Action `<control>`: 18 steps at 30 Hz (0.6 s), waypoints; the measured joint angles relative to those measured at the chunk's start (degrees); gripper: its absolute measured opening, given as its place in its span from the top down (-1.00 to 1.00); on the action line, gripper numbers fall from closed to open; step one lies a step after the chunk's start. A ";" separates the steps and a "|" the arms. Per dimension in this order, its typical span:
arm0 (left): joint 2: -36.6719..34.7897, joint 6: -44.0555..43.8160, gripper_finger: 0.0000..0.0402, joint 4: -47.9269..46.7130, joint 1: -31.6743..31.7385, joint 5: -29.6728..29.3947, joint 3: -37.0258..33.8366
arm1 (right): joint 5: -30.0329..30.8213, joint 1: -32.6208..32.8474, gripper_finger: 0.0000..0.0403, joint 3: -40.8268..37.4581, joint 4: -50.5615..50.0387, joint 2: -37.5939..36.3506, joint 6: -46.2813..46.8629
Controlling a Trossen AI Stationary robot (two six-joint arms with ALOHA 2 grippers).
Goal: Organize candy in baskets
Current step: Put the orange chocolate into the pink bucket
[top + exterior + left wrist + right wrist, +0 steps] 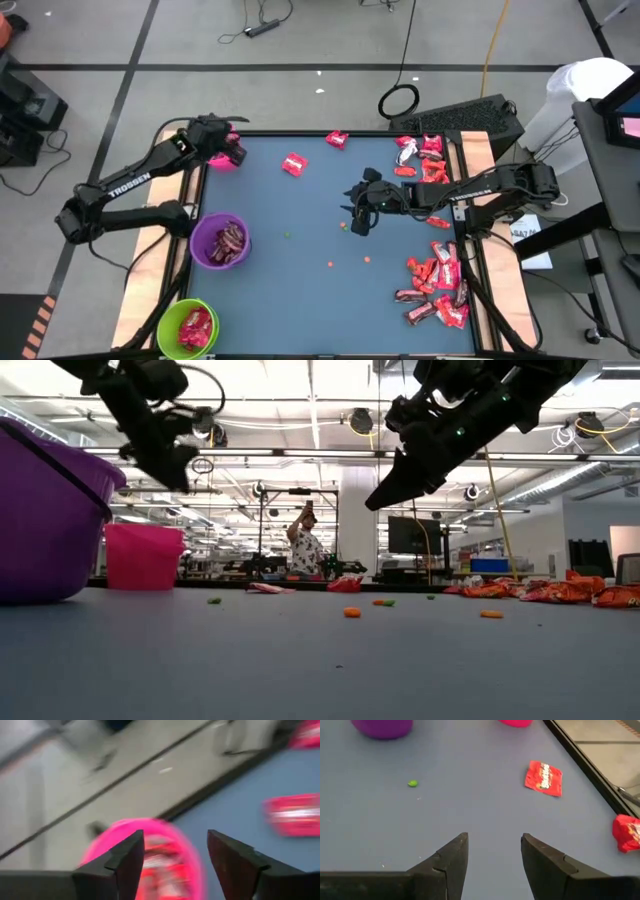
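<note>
The blue table (300, 270) carries everything. Along its left side stand three tubs: the purple tub (220, 242) with dark brown pieces inside, the green tub (188, 328) at the near left corner with red pieces, and the pink tub (222, 157) at the far left corner, also with red wrappers in it. The left hand (232, 148) hangs right over the pink tub, fingers (125, 857) apart and nothing between them. The right hand (358, 215) hovers above the middle of the table, fingers spread, empty as well. Most candy lies on the right: one heap (438, 285) at the near right edge, another heap (422, 158) at the far right (red, pink-red and brown mixed). Two single red pieces lie apart near the far edge, one (294, 164) closer to the pink tub, one (336, 139) at the rim. Tiny orange and green specks (330, 264) dot the middle.
</note>
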 joint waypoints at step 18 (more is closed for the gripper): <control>1.50 2.95 -0.14 15.99 -19.40 26.02 -0.27 | 6.59 -14.76 0.15 0.00 -36.87 -5.88 10.86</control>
